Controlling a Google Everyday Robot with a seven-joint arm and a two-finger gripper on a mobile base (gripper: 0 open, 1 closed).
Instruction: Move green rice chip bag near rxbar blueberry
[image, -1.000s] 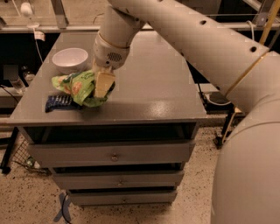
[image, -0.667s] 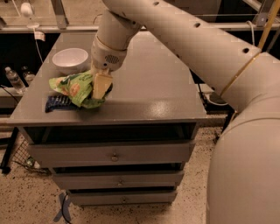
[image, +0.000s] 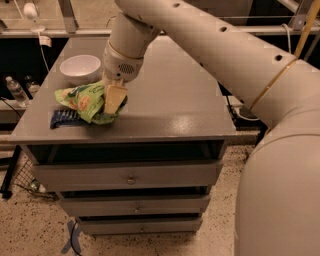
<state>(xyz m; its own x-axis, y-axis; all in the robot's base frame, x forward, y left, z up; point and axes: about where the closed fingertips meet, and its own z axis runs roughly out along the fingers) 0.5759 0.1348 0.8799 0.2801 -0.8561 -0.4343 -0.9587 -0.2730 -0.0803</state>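
— Two jaws: what are they doing?

— They are opening at the right end of the green rice chip bag (image: 82, 100). The foil bunches up on both sides of the gripper (image: 114, 100), which points down at the cabinet top (image: 170, 100). The arm (image: 215, 45) comes in over it from 1 o'clock.

— Where does the bag lie?

— On the left front part of the grey top. It spreads from the gripper toward 9 o'clock, and its underside seems to rest on the surface.

— And the rxbar blueberry (image: 65, 119)?

— At 8 o'clock from the gripper, lying flat. Its right end is tucked under the bag's lower edge, so the two touch. Its long side runs roughly along the front edge.

— How close are the edges?

— The front edge is just beside the bar and near the bag, at 6 o'clock. The left edge is near the bar, at 9 o'clock. The white bowl (image: 80, 67) stands at 11 o'clock from the bag, near it but apart.

— Where is the open room?

— From the gripper toward 3 o'clock the top runs bare to the right edge, and toward 12 o'clock it runs bare to the back. The arm hangs over part of that stretch. Drawers (image: 130, 175) sit below the front edge. A water bottle (image: 17, 91) stands past the left edge.
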